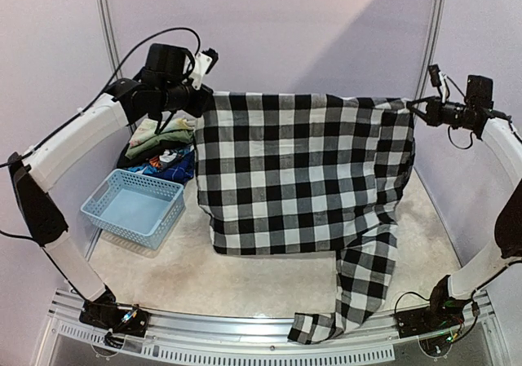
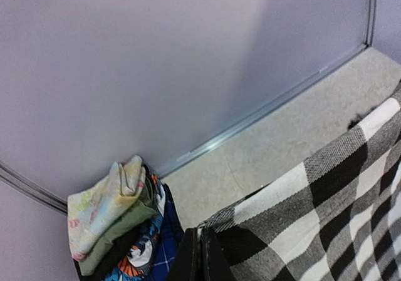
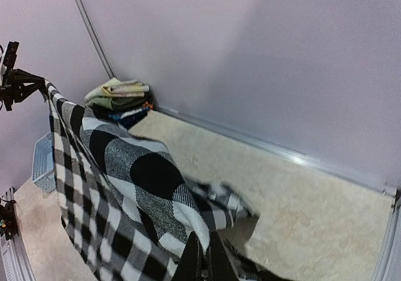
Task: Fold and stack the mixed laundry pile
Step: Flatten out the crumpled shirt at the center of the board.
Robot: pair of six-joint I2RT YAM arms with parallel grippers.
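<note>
So both jaws are clamped down on the black-and-white checked shirt (image 1: 302,170): the left jaws pinch one top corner and the right jaws the other, and each wrist view shows the dark fingers closed right on the cloth edge. What matters for the next move is that the shirt is pulled out like a banner between the two. Its long axis runs straight across from the left jaws to the right jaws, and the whole body hangs below both of them. The bottom hem looks like it reaches the surface (image 1: 269,288), and the right wrist view shows some cloth bunched down there, though I can't say how much is really resting on it. One sleeve (image 1: 359,293) hangs lower than the rest, below the right jaws and a bit inward, and its end flops over the near rail of the surface. Neither arm is nearer, since each already has its own corner, so my guess is the fold has to be a joint thing: lay it flat or bring the corners together, with that loose sleeve as the bit most likely to mess it up. The folded stack (image 1: 163,150) sits low down just beside the left jaws, against the back wall: pale floral cloth (image 2: 103,203) on top, olive-green piece (image 2: 119,231) under it, dark blue printed piece (image 2: 153,250) at the bottom. The light blue basket (image 1: 134,207) is below the left jaws too, nearer the arm's base.
</note>
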